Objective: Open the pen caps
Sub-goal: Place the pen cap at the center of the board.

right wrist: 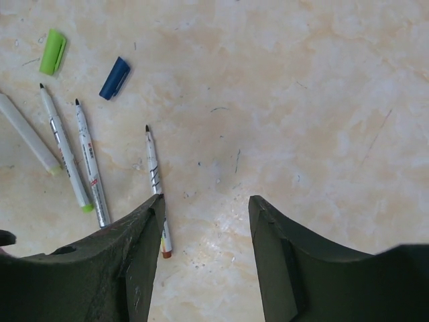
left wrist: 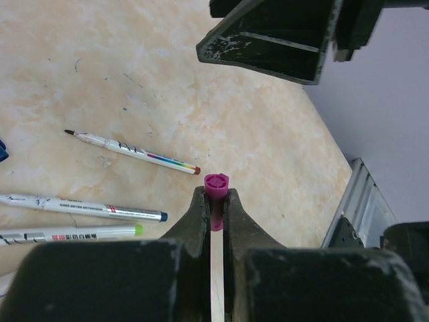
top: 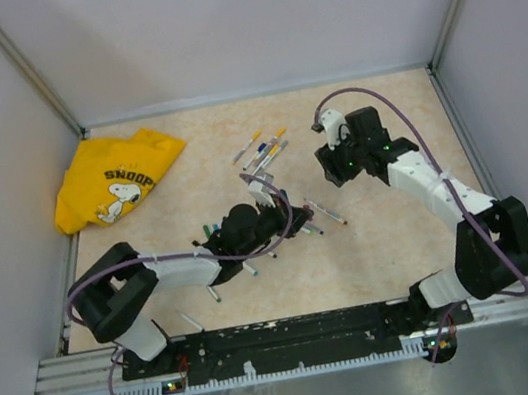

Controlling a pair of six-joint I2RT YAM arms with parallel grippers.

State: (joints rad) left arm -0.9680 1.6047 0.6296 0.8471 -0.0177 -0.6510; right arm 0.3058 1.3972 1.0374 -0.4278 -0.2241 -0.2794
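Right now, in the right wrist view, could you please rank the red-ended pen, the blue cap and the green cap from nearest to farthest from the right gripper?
1. Red-ended pen: right beside one finger of the open right gripper.
2. Blue cap: farther off, up and to the picture's left.
3. Green cap: farthest, near the picture's top-left corner.

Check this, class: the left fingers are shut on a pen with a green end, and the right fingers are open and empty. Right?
Wrong: the left wrist view shows the left fingers shut on a loose purple pen cap. The right fingers are open and empty, as stated.
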